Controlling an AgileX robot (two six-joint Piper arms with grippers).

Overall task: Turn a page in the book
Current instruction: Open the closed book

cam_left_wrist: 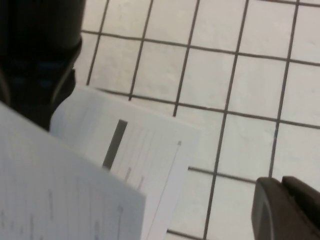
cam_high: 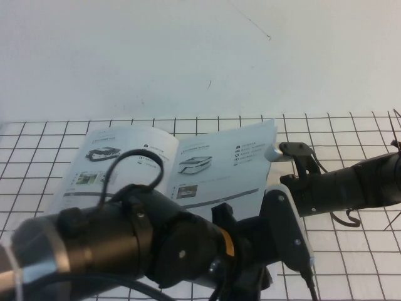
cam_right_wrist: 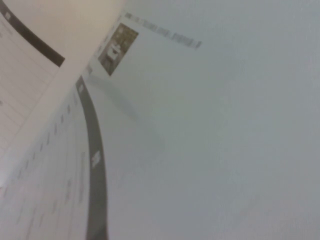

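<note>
Right hand (cam_high: 283, 150) pinches the page (cam_high: 229, 169), thin, glossy, limp, at its 3 o'clock edge; left hand (cam_high: 250, 276), state untellable, hovers at the book's (cam_high: 119, 164) 5 o'clock.

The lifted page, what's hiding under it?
Under the page, another printed page of the book. The right hand is at its edge; the left hand hides the rest.

High view overlooks the book (cam_high: 169, 166); wrist views close

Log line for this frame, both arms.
book open on grid table | page lifted | right gripper at its edge | left gripper near book, raised
</note>
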